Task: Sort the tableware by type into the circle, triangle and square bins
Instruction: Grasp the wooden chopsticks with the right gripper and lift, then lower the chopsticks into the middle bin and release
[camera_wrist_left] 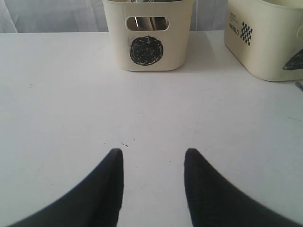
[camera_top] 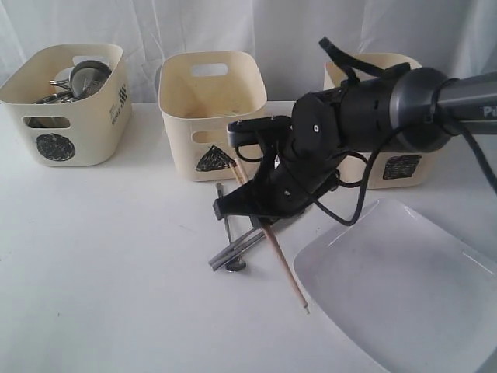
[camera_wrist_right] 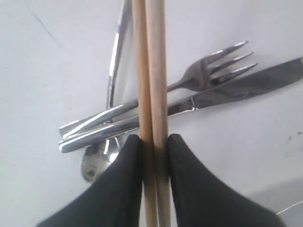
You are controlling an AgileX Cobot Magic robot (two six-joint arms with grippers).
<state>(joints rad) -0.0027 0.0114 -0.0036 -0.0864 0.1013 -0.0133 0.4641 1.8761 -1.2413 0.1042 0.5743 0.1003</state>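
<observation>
The big robot arm (camera_top: 365, 109) is black with a shiny grey tube part, looping black cables (camera_top: 335, 53), tiny silver screws, and pointed black jaws.

The chopsticks (camera_wrist_right: 151, 71) are matt wood. Fork (camera_wrist_right: 208, 71), knife (camera_wrist_right: 246, 85) and spoon (camera_wrist_right: 97, 163) are polished metal; the circle bin (camera_wrist_left: 180, 42), smooth plastic

Open table (camera_top: 101, 256) left; cutlery (camera_top: 234, 250) crowds beneath the chopsticks (camera_wrist_right: 156, 71).

White table (camera_top: 101, 256), white curtain (camera_top: 272, 23)
</observation>
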